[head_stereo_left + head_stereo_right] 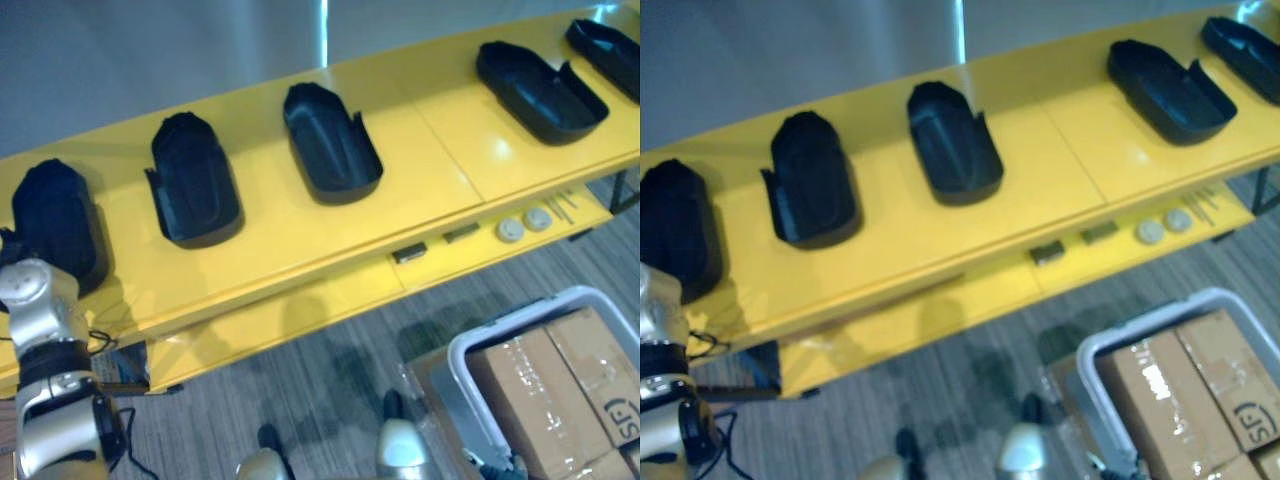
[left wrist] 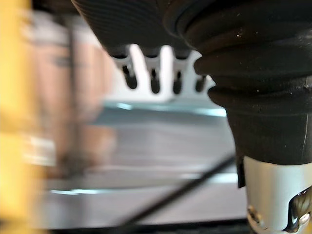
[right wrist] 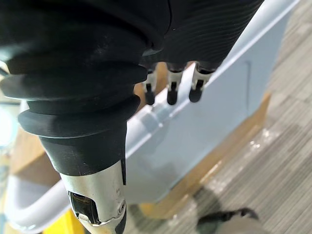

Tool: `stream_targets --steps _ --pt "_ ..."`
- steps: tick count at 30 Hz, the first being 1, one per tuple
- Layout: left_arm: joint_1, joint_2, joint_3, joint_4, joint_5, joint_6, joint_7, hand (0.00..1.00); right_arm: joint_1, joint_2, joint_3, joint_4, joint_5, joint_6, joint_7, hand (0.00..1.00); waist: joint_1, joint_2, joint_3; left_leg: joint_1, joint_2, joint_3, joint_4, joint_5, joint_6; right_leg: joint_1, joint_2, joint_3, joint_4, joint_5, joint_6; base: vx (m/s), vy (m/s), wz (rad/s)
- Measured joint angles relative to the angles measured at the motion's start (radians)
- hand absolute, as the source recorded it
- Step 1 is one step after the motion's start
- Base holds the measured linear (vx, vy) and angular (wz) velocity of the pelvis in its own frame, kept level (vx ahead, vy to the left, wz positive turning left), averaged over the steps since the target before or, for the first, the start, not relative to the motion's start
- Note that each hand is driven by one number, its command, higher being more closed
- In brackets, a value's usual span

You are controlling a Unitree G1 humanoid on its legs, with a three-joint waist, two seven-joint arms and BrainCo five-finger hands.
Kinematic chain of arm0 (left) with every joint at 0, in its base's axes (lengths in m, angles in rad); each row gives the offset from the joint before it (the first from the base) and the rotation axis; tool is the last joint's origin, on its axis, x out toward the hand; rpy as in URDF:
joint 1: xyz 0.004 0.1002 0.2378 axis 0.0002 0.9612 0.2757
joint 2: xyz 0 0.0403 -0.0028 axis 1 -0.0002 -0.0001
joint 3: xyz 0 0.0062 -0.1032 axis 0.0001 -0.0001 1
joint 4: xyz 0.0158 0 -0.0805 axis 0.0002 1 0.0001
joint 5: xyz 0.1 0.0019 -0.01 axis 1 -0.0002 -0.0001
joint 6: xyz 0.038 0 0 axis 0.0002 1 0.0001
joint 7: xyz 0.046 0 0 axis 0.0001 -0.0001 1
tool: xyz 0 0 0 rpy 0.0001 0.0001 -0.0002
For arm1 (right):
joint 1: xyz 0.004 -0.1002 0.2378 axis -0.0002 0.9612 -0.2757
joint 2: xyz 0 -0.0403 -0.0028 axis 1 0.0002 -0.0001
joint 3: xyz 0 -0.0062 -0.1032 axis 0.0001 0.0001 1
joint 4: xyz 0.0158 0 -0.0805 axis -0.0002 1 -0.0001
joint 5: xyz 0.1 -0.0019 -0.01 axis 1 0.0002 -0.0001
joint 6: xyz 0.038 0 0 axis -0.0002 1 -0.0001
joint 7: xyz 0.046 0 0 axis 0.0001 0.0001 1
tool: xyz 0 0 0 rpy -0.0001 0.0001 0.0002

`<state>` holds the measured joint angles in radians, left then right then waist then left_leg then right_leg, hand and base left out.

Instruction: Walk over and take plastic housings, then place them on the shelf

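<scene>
Yellow shelf (image 1: pixel 440 150) carries housings (image 1: pixel 330 145), seemingly lengthwise front-to-back.

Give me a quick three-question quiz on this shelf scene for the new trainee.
1. How many black housings lie on top of the yellow shelf?
2. True or false: the white bin on the floor holds cardboard boxes.
3. Of the left hand and the right hand, which holds a housing? A) left B) right C) neither

Key: 1) five. 2) true. 3) C, both hands have relaxed fingers with nothing in them.
</scene>
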<state>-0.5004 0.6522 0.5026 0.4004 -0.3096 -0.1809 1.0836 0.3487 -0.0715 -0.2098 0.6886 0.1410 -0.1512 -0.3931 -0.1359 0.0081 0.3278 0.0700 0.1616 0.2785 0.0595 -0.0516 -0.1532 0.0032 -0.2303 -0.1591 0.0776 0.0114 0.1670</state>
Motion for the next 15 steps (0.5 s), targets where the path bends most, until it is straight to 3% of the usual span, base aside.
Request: stream_targets --steps 4,7,9,10,12,13,15 --pt "0.118 -0.076 -0.005 -0.292 0.103 -0.015 -0.085 0.0 0.011 0.003 -0.014 0.003 0.0 0.004 -0.003 0.0 0.017 0.021 -0.038 0.008 -0.002 -0.01 -0.018 0.001 -0.004 0.022 0.0 -0.019 -0.022 0.006 0.009 0.01 -0.004 0.11" --pt "0.258 -0.189 -0.065 -0.497 0.103 -0.019 -0.238 0.0 0.047 0.006 -0.032 0.006 0.001 0.011 -0.002 0.0 0.017 0.035 -0.101 0.02 -0.001 -0.019 -0.028 0.0 -0.005 0.05 0.003 -0.036 -0.045 0.007 0.009 0.09 -0.006 0.11" --pt "0.363 -0.278 -0.154 -0.619 0.071 -0.001 -0.391 0.0 0.048 0.021 -0.059 0.006 0.001 0.014 -0.004 0.0 0.018 0.039 -0.123 0.034 -0.002 -0.018 -0.034 0.0 -0.006 0.067 0.003 -0.038 -0.055 0.008 0.01 0.06 -0.001 0.0" --pt "0.388 -0.299 -0.178 -0.635 0.069 0.01 -0.43 0.0 0.049 0.025 -0.066 0.007 0.001 0.014 -0.004 0.0 0.018 0.04 -0.126 0.038 -0.002 -0.018 -0.035 0.0 -0.006 0.072 0.003 -0.039 -0.056 0.008 0.01 0.0 0.0 0.0" --pt "0.482 -0.368 -0.243 -0.655 0.015 0.055 -0.589 0.0 0.052 0.032 -0.079 0.011 -0.011 0.014 -0.007 0.0 0.018 0.045 -0.146 0.037 -0.002 -0.017 -0.041 -0.001 -0.006 0.074 0.004 -0.041 -0.059 0.008 0.011 -0.02 0.0 0.0" --pt "0.502 -0.38 -0.251 -0.655 -0.008 0.066 -0.626 0.0 0.053 0.033 -0.084 0.013 -0.018 0.014 -0.007 0.0 0.018 0.045 -0.148 0.038 -0.002 -0.017 -0.042 0.0 -0.006 0.075 0.004 -0.042 -0.06 0.009 0.011 -0.03 0.0 0.03" --pt "0.55 -0.404 -0.255 -0.636 -0.107 0.127 -0.774 0.0 0.063 0.034 -0.094 0.028 -0.037 0.011 -0.008 0.0 0.024 0.046 -0.156 0.055 -0.002 -0.02 -0.051 0.001 -0.008 0.1 0.005 -0.052 -0.073 0.011 0.013 -0.03 -0.003 0.06"
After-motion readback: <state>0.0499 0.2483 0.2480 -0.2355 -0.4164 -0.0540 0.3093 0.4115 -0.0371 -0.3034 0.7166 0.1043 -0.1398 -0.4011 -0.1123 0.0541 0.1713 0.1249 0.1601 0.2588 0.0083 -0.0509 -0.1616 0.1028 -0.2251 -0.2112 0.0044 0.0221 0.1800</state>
